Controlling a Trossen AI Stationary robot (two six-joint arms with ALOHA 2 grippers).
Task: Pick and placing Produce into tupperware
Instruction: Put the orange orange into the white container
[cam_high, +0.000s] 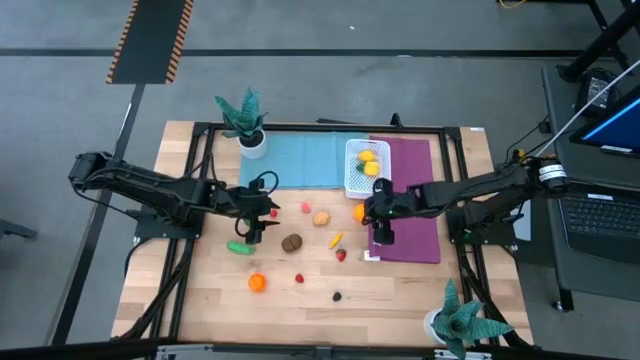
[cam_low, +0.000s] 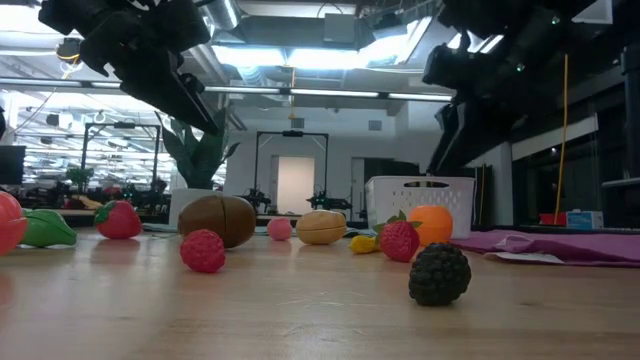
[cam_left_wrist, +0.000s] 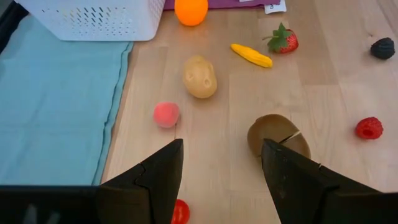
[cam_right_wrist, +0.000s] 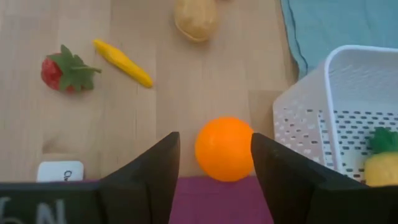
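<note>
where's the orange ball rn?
High view: the orange ball sits on the wood at the purple mat's edge, just below the tupperware. The open right gripper is lined up on it.

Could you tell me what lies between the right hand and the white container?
Nothing but bare wood and mat edge: in the right wrist view the open right hand frames the orange just beside the container.
</note>
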